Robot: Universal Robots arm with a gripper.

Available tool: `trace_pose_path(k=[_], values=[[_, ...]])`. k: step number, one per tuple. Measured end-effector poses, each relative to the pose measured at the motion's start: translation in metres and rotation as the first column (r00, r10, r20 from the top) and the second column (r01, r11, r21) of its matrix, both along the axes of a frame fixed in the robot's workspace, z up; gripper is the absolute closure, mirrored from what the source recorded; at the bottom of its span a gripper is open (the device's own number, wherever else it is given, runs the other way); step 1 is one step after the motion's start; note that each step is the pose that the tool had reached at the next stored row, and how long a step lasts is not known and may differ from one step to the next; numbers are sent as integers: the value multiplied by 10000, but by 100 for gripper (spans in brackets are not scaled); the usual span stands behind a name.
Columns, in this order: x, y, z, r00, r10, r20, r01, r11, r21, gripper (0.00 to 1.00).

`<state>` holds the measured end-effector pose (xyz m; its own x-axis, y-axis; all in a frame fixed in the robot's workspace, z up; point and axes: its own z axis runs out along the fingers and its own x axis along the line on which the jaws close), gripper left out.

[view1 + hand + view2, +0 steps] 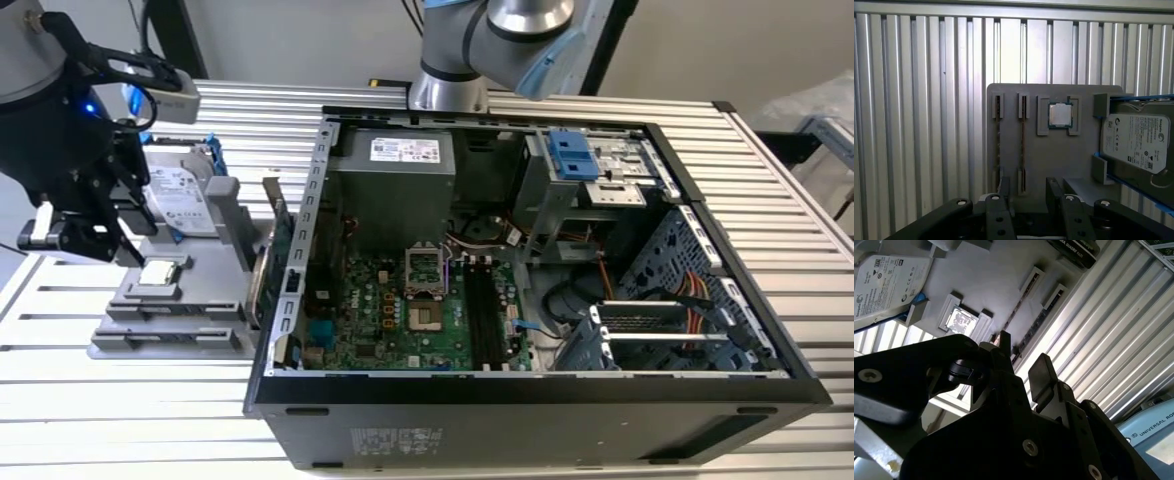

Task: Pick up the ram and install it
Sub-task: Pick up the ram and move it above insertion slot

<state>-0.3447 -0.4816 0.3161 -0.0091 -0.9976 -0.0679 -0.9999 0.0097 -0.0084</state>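
Gripper [1026,200]: fingers apart, hovering over the near edge of the grey holder [1059,160]; closed on nothing.
Ram [1023,145]: stands edge-on in the holder's slot next to the processor [1059,115], in line with the gap between the fingers.
Ram's look: a long, very thin dark strip running the length of its slot, both ends seated in small grey brackets; face not visible from above.
Second stick [998,145]: in the parallel slot just beside the ram, on the side away from the processor.
Hard drive [1136,142]: silver with a white label and blue frame, at the holder's far side beyond the processor.
First wrist view alone: looks straight down on the holder, laying out both slots, processor and drive in one row.
Second wrist view alone: looks up along the fingers [1041,372], tips spread on either side of the slots' near ends.
Exterior view alone: shows the open computer case [534,400] just beside the holder, on the exterior view's right, with the motherboard's memory slots [483,315] inside; also the slatted table [761,200] under both.
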Motion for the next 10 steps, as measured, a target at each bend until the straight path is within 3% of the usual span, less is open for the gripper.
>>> trace_pose_path(k=[10], values=[[-1,2,-63,10000,0,-2,0,9999,-109,0]])
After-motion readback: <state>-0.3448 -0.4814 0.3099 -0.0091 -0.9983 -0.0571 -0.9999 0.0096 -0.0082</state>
